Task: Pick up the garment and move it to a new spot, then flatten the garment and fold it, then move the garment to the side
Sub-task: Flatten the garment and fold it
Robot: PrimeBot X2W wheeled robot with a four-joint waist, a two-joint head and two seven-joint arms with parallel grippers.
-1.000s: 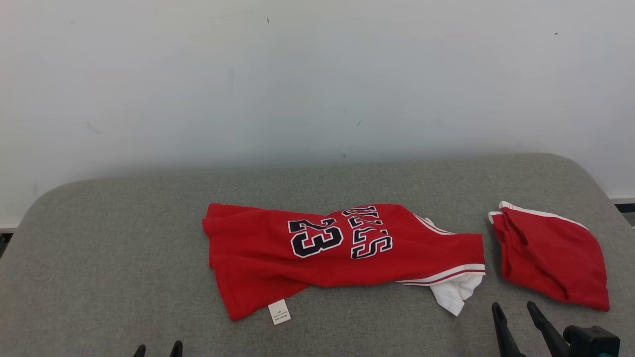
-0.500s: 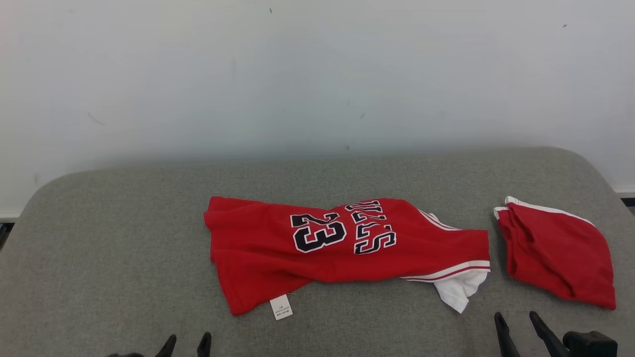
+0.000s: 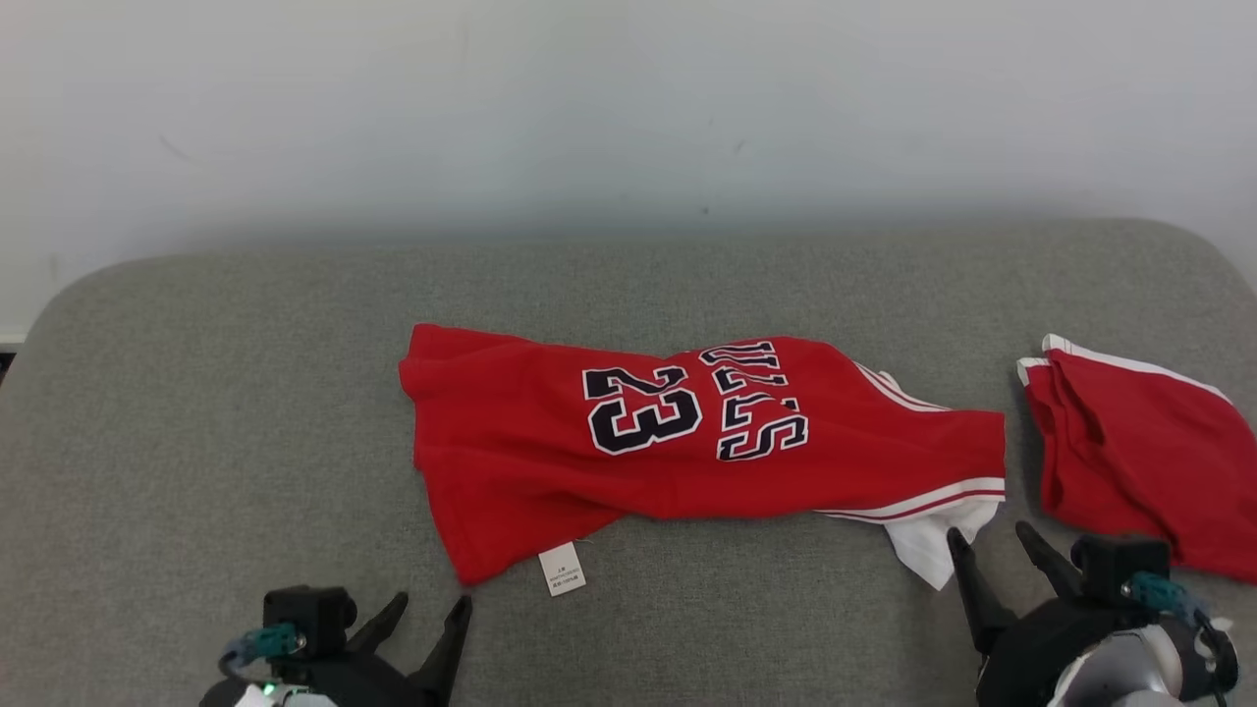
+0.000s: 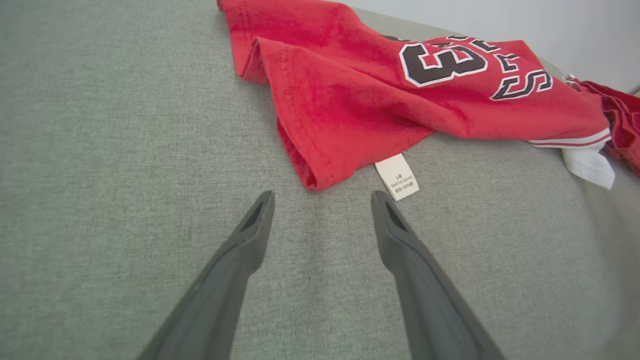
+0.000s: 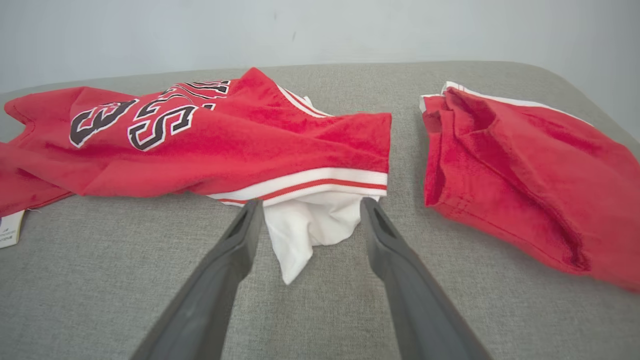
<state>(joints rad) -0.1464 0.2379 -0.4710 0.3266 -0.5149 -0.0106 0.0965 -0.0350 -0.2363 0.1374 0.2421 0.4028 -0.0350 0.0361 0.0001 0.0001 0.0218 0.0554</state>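
On the grey cushion (image 3: pixel 196 393), middle, lay the red jersey (image 3: pixel 687 442), long way left to right, number up, rumpled and half doubled over, not flat. Its white label (image 3: pixel 562 570) stuck out at the near left corner, and a white flap (image 3: pixel 923 550) hung out at the near right end.

Left gripper (image 3: pixel 432 601) sat near that left corner, fingers spread wide, holding nothing. In the left wrist view the hem corner was just beyond the tips, not touching. Right gripper (image 3: pixel 986 535) was also spread and empty. In the right wrist view its fingers framed the white flap, but contact could not be told.

My read: each gripper was lined up on one near end so the jersey could be pinched at both ends and lifted stretched rather than bunched. The pickup was not yet done.

A second red piece (image 3: pixel 1139 462) lay at far right, a clear gap from the jersey, loosely folded. It looked set aside, which probably leaves the left part of the cushion free for the new spot.

Containers: no box or basket to log. Both pieces lay straight on the cushion.
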